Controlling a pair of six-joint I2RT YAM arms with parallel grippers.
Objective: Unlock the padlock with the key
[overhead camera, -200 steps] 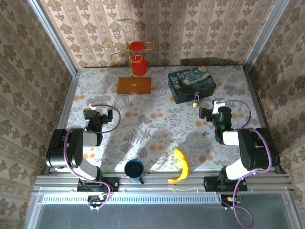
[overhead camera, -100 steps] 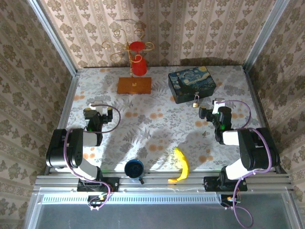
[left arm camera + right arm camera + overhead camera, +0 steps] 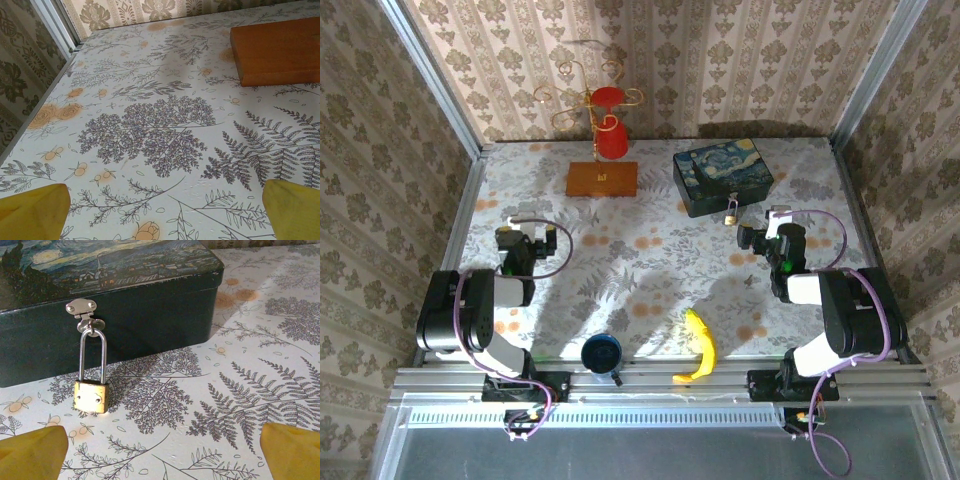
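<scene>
The small brass padlock point(image 3: 91, 396) hangs by its silvery shackle point(image 3: 92, 357) from the hasp point(image 3: 82, 307) on the front of the blue painted-print box point(image 3: 125, 270), its body resting on the table. My right gripper point(image 3: 162, 460) is open, low over the table, with the padlock ahead and to the left of its yellow fingertips point(image 3: 30, 452). From above, the padlock point(image 3: 731, 212) lies just beyond the right gripper point(image 3: 765, 232). My left gripper point(image 3: 525, 238) is open over the bare floral table, nothing between its fingertips point(image 3: 32, 210).
A wooden base point(image 3: 602, 178) carrying a gold wire stand with red cups stands at the back centre, and its corner point(image 3: 277, 50) lies ahead of the left gripper. A banana point(image 3: 700, 345) and a dark blue cup point(image 3: 602, 352) lie near the front edge. Patterned walls enclose the table.
</scene>
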